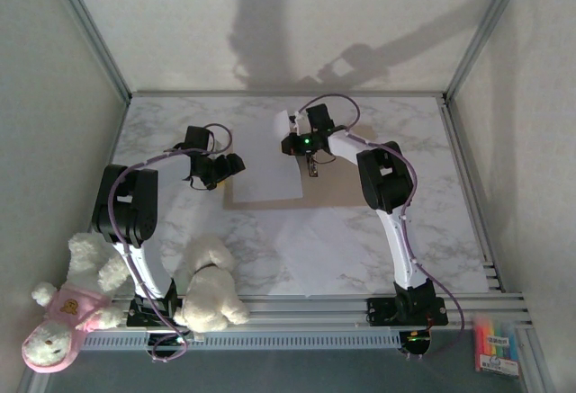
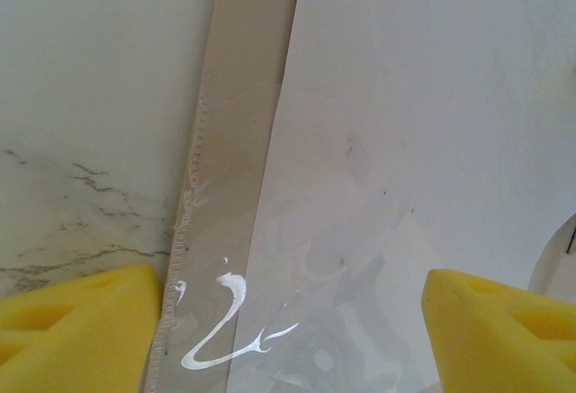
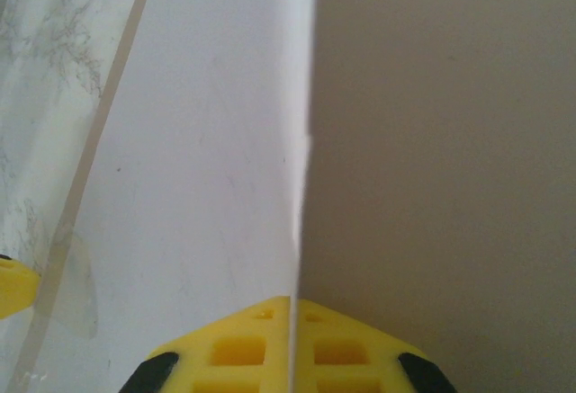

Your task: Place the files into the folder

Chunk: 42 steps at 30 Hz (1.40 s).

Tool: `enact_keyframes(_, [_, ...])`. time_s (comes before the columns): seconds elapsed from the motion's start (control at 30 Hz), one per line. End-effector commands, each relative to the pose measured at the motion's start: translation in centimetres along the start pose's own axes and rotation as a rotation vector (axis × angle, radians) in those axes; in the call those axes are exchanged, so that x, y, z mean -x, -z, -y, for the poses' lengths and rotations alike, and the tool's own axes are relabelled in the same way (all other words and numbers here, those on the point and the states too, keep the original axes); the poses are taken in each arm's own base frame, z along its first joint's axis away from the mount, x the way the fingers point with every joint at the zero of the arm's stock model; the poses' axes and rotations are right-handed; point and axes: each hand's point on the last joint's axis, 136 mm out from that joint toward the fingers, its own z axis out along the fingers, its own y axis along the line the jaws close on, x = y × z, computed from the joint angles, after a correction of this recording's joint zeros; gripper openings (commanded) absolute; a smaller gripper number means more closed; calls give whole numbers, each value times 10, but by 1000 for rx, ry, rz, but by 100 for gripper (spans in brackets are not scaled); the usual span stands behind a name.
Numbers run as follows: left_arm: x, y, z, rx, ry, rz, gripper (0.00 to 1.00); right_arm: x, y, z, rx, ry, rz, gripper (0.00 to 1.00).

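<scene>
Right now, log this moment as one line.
left tool: open, over folder's left edge | right tool: shut on file's right edge | file: lying on folder

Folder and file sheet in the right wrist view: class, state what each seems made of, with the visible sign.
Folder: probably thin cardboard, matte tan, evenly dull with no shine. File sheet: apparently plain paper, matte white, its edge hair-thin where it rises between the yellow fingers.

folder (image 1: pixel 337 191): about half covered by file (image 1: pixel 270 159) | marker pack (image 1: pixel 497 343): label too small to read
</scene>
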Motion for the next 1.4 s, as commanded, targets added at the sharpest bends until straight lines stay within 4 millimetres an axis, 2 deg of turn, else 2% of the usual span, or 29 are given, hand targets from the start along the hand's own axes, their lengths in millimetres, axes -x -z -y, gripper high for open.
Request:
enact_keyframes(0.0, [-28,-8,-21,57,49,-103,77,15,12,-26,59,6,61,4])
enact_keyframes(0.53, [-29,-10,-21,54,50,-105,77,-10,7,-38,100,0,43,4])
enact_keyframes(1.07, [-27,-11,-20,48,55,-100,77,-19,9,-44,129,56,-1,4])
enact_keyframes(1.37, [-27,-11,-21,52,54,-102,77,-12,13,-50,138,119,-30,5])
